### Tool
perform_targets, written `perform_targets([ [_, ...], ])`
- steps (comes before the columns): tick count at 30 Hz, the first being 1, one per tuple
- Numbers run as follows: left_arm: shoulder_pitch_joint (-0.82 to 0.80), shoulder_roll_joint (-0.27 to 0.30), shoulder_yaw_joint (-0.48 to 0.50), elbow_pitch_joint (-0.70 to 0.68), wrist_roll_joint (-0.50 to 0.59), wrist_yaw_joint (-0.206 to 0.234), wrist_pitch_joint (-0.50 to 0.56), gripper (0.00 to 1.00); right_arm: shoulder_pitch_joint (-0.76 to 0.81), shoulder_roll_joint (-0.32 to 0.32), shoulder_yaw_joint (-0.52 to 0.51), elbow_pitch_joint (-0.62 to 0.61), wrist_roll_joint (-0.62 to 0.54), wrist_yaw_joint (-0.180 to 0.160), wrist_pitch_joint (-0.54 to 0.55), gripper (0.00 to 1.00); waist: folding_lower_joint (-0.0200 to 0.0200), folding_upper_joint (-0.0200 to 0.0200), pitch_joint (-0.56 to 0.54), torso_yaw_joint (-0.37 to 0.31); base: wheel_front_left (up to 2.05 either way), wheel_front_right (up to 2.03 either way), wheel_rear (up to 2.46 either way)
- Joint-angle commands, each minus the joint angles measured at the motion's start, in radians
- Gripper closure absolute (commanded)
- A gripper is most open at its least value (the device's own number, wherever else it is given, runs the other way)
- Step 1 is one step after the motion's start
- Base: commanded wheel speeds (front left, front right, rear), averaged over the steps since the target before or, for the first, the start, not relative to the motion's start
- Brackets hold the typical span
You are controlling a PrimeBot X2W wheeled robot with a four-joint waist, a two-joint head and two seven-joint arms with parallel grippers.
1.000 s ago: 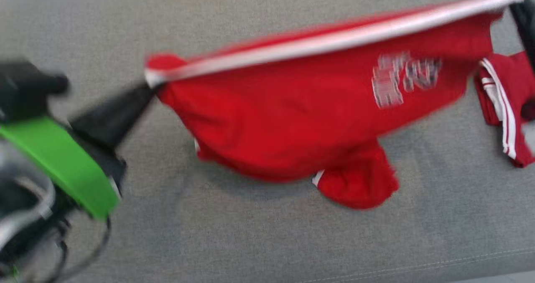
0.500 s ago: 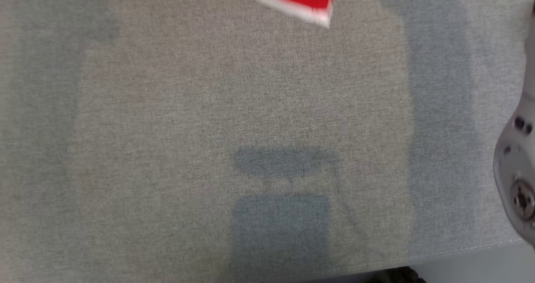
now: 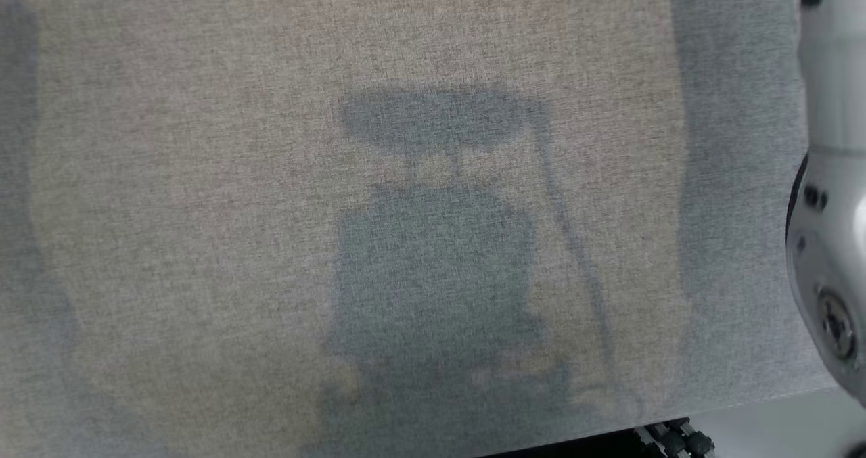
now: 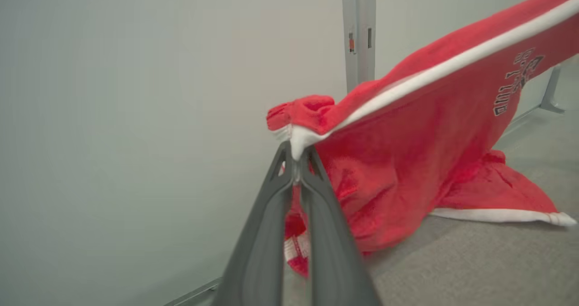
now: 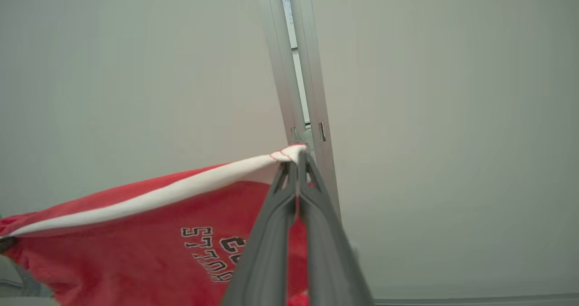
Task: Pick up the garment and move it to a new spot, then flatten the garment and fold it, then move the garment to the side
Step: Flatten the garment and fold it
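The garment (image 4: 407,161) is red fleece with a white hem band and dark lettering. In the left wrist view it hangs stretched from my left gripper (image 4: 296,154), which is shut on one end of the white hem; its lower part trails on the grey surface (image 4: 475,261). The right wrist view has my right gripper (image 5: 297,161) shut on the other corner of the hem, the garment (image 5: 135,242) sagging away to the left below it. In the head view a pale forearm (image 3: 829,241) of mine stands at the right edge.
The grey fabric surface (image 3: 203,208) carries my own shadow (image 3: 440,241) in its middle; its front edge (image 3: 744,404) runs along the lower right. Pale wall panels and a metal post (image 4: 359,30) stand behind the garment.
My arms have swung away: the garment and my left gripper, seen a second ago, have left the head camera's picture, and bare surface with my shadow takes their place.
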Motion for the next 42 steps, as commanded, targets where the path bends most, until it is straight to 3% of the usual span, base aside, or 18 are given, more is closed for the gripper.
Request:
perform_targets([
  [1,0.037,0.011,-0.012,0.009,-0.011,0.003,-0.015,1.00,0.036,-0.016,0.014,-0.009,0.018,-0.002,-0.007,1.00,-0.0002,-0.0001,0.042,-0.005,0.00,0.00,0.00],
  [7,0.247,0.049,-0.123,0.043,-0.122,0.003,-0.079,1.00,0.343,-0.107,0.185,-0.133,0.142,-0.002,-0.014,1.00,-0.0002,-0.0001,0.031,-0.009,0.00,0.00,0.00],
  [11,0.449,0.051,-0.154,0.006,-0.192,0.003,-0.091,1.00,0.604,-0.183,0.200,-0.255,0.210,-0.003,-0.011,1.00,-0.0002,-0.0001,-0.015,-0.009,0.00,0.00,0.00],
  [17,0.713,0.039,-0.149,-0.104,-0.223,0.003,-0.090,1.00,0.876,-0.247,0.177,-0.372,0.248,-0.004,-0.012,1.00,-0.0002,-0.0001,-0.127,-0.002,0.00,0.00,0.00],
  [25,1.096,0.061,-0.191,-0.270,-0.256,0.100,-0.076,1.00,1.229,-0.316,0.125,-0.487,0.293,-0.004,0.058,1.00,-0.0002,-0.0001,-0.317,0.006,0.00,0.00,0.00],
  [31,1.269,0.073,-0.212,-0.394,-0.296,0.180,-0.044,1.00,1.451,-0.349,0.031,-0.541,0.306,-0.009,0.121,1.00,-0.0002,-0.0001,-0.400,0.017,0.00,0.00,0.00],
  [37,1.370,0.077,-0.207,-0.482,-0.345,0.248,-0.018,1.00,1.617,-0.361,-0.061,-0.602,0.343,-0.010,0.196,1.00,-0.0002,-0.0001,-0.412,0.037,0.00,0.00,0.00],
  [42,1.433,0.047,-0.211,-0.543,-0.394,0.263,-0.016,1.00,1.689,-0.364,-0.156,-0.733,0.392,-0.011,0.248,1.00,-0.0002,-0.0001,-0.373,0.062,0.00,0.00,0.00],
])
